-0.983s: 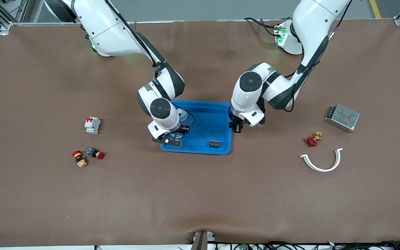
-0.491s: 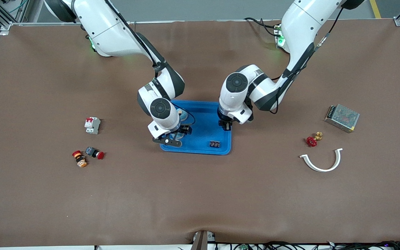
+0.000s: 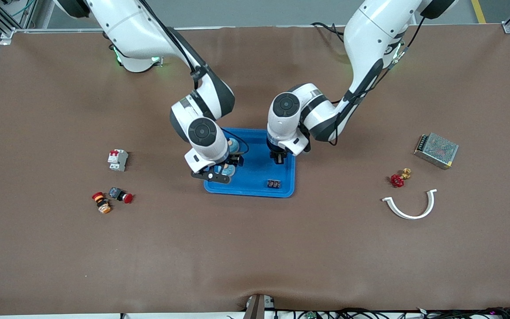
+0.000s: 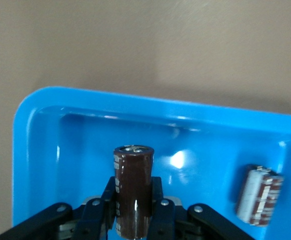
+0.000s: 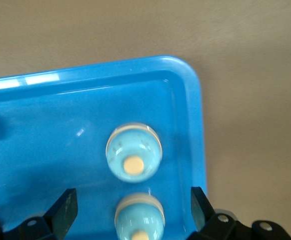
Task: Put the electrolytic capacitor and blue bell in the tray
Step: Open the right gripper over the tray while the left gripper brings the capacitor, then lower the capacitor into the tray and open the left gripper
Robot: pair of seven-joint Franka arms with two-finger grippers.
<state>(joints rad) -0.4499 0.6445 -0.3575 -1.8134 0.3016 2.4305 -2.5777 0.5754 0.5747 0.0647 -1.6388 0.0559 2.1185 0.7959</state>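
Clamped between the fingers of the left gripper (image 4: 134, 220) is a dark brown electrolytic capacitor (image 4: 133, 187), standing upright in the grip above the floor of the blue tray (image 4: 40, 150), near one of the tray's rounded corners. In the front view this left gripper (image 3: 278, 158) hangs over the tray (image 3: 259, 186) at the part toward the left arm's end of the table. A second, smaller capacitor (image 4: 259, 194), brown with a pale sleeve, lies on its side on the tray floor; the front view shows it as a small dark component (image 3: 274, 183) nearer to the camera than the left gripper. Over the tray's end toward the right arm, the right gripper (image 5: 134, 209) has its fingers spread wide with nothing between them, and directly beneath it two light blue bells (image 5: 134, 151) with cream buttons on top sit side by side on the tray floor, close to the rim. The front view places this right gripper (image 3: 219, 170) over the bells (image 3: 233, 145). Elsewhere on the brown table lie a small circuit breaker (image 3: 117, 160), two emergency-stop buttons (image 3: 111, 199), a red-handled valve (image 3: 398, 179), a white curved clip (image 3: 410, 206) and a metal power supply (image 3: 435, 150).
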